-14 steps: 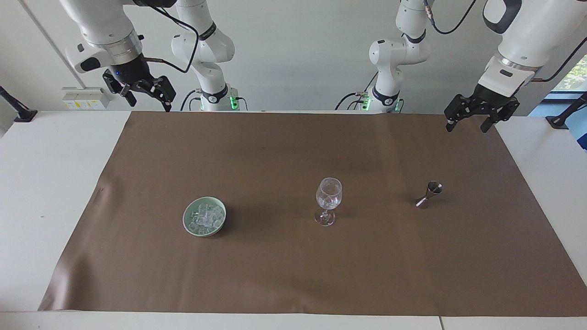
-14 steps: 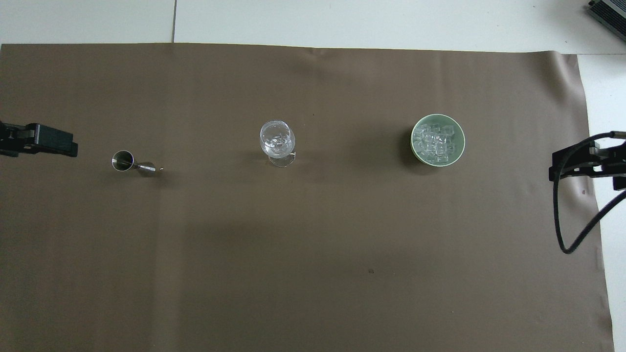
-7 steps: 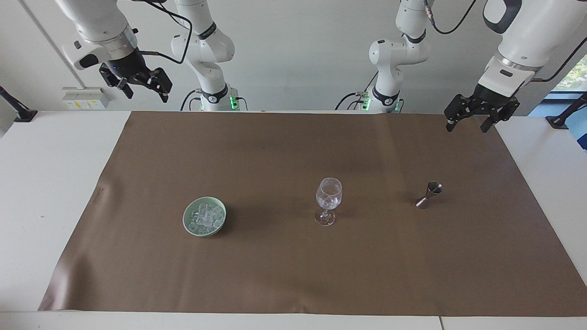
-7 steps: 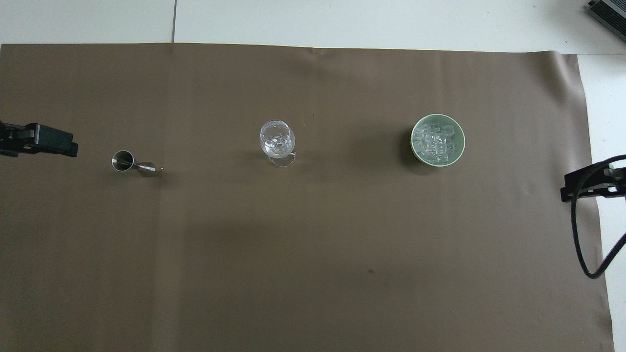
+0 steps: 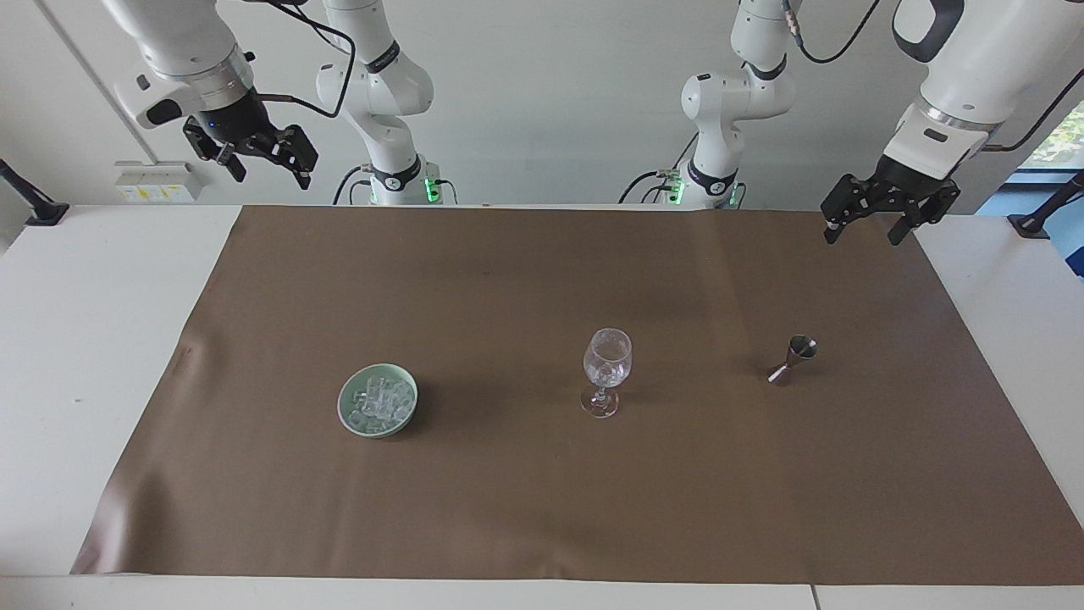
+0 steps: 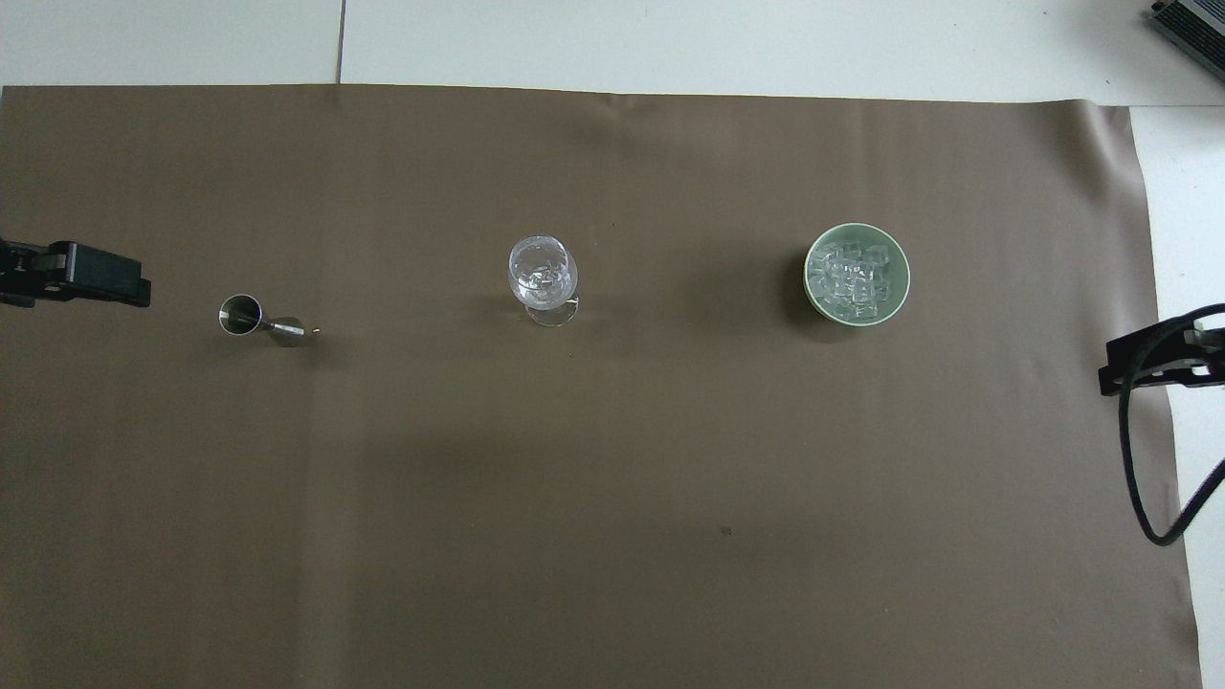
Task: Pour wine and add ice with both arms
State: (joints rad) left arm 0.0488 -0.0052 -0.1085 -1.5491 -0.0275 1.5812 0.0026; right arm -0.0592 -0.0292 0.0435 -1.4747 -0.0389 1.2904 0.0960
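Brown paper covers the worktop (image 5: 102, 339); the jigger (image 5: 793, 360) stands toward the left arm's end, ice (image 5: 378, 401) in the bowl (image 5: 351, 419) toward the right arm's. Both left gripper (image 5: 872, 227) and right gripper (image 5: 264, 165) hang empty, jaws open. Each should probably descend squarely, avoiding the glass (image 5: 606, 368) between.

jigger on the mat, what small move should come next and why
Probably lower the left claw toward the jigger. The claw is open and empty, high over the mat's edge at its own end, and the jigger stands upright and untouched beside the glass. The right claw waits, raised.
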